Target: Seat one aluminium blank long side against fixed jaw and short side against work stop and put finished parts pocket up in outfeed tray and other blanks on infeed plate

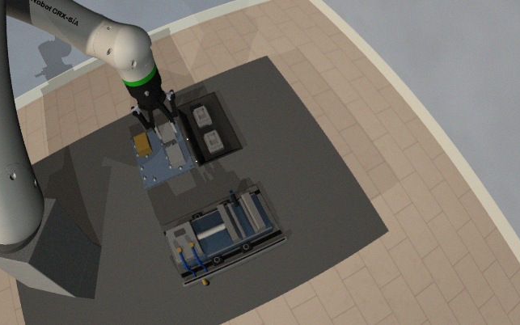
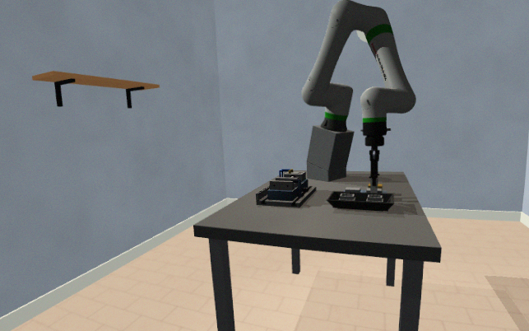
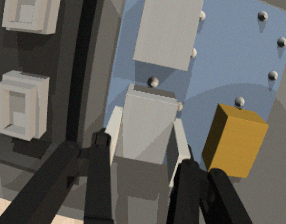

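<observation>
From across the room, the outfeed tray (image 2: 360, 202) is hiding most of the infeed plate (image 1: 161, 174) behind it, which is showing fully only from above. The vise (image 1: 221, 234) is sitting open toward the counter's (image 2: 320, 230) left edge. Two finished parts (image 1: 213, 141) are lying in the tray. On the plate, toward the far edge, one brass blank (image 3: 234, 139) and two aluminium blanks (image 3: 168, 27) are resting. The hand (image 3: 142, 156) is pinching the farther aluminium blank (image 3: 148, 125).

Dark grey table (image 2: 320, 230), wooden wall shelf (image 2: 94, 80) on black brackets, tan tiled floor (image 2: 484, 288)
</observation>
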You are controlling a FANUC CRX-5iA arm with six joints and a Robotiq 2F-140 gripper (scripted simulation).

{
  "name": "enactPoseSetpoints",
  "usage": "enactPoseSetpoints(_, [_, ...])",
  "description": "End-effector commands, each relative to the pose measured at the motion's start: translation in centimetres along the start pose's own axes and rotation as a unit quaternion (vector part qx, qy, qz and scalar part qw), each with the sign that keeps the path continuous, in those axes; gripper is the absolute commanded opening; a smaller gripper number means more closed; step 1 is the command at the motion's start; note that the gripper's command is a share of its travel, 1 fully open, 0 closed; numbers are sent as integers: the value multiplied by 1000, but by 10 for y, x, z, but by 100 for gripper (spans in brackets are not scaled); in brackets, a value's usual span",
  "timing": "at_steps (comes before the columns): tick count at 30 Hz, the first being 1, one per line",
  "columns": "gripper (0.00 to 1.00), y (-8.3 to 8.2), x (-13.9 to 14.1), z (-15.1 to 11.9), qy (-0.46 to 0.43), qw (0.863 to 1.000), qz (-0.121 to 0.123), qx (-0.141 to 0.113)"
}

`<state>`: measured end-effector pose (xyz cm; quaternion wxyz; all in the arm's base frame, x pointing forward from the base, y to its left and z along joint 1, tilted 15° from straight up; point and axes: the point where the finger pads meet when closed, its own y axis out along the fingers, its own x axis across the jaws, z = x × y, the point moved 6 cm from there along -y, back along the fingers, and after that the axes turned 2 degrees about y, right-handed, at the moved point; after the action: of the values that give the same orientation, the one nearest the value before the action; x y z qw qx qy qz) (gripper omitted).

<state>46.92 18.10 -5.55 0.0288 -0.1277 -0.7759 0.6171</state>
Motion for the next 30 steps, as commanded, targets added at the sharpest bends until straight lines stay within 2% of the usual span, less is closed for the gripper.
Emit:
enactPoseSetpoints(1, [0,0,0,0,0,1000,0,0])
enactPoseSetpoints(17, [0,-5,0,0,0,1000,0,0])
enactPoseSetpoints(23, [0,-20,0,0,0,1000,0,0])
enactPoseSetpoints(30, [0,-49,0,0,0,1000,0,0])
